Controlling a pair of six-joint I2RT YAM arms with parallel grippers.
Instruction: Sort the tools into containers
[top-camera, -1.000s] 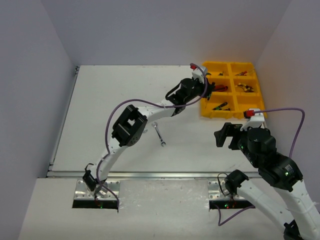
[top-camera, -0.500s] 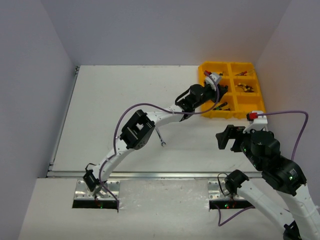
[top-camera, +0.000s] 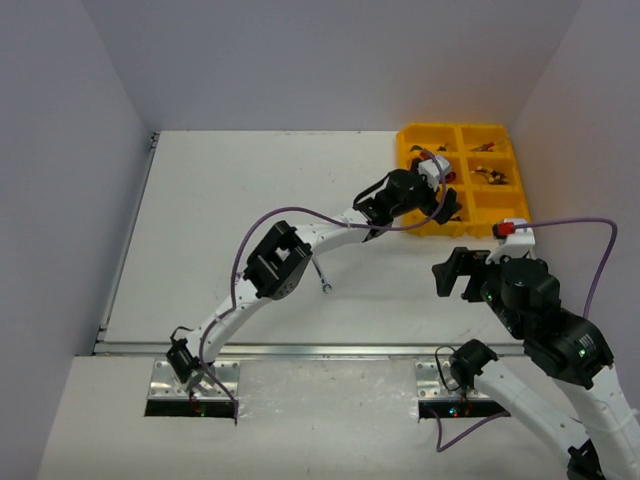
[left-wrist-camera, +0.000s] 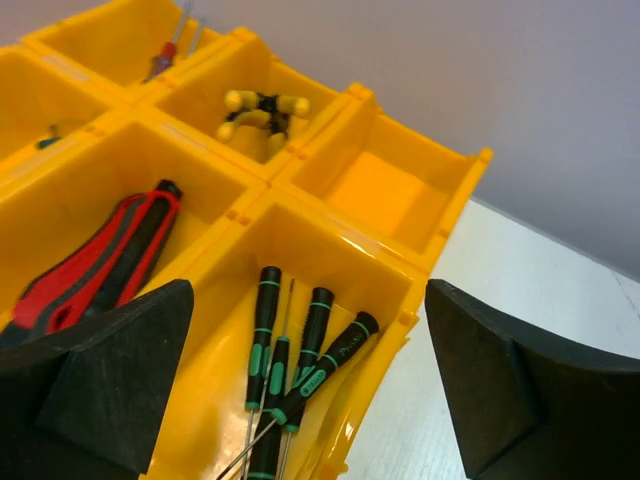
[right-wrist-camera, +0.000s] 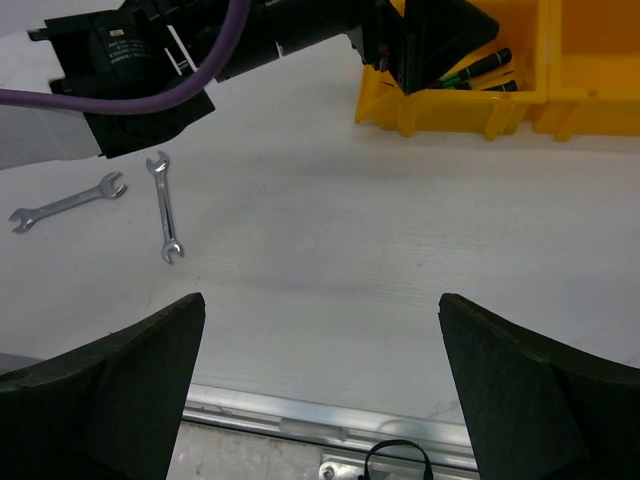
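Note:
The yellow tray (top-camera: 452, 128) of containers sits at the far right of the table. My left gripper (top-camera: 441, 201) (left-wrist-camera: 308, 330) hangs open over its near-left compartment, where several green-handled screwdrivers (left-wrist-camera: 300, 365) lie. Nothing is between its fingers. Red-and-black cutters (left-wrist-camera: 100, 265) fill the compartment beside that one, and yellow-handled pliers (left-wrist-camera: 262, 112) lie farther on. Two silver wrenches (right-wrist-camera: 67, 203) (right-wrist-camera: 165, 218) lie on the table; in the top view one wrench (top-camera: 322, 280) shows beside the left arm. My right gripper (top-camera: 455, 272) (right-wrist-camera: 322, 300) is open and empty, just short of the tray.
One tray compartment (left-wrist-camera: 385, 190) holds nothing. The left arm (right-wrist-camera: 150, 60) and its purple cable stretch over the table between the wrenches and the tray (right-wrist-camera: 440, 105). A metal rail (right-wrist-camera: 300, 420) runs along the table's near edge. Walls close in on three sides.
The left arm swung right and nearer, from the tray's left edge to above its near-left compartment, and its jaws went from shut to open. The right arm barely shifted.

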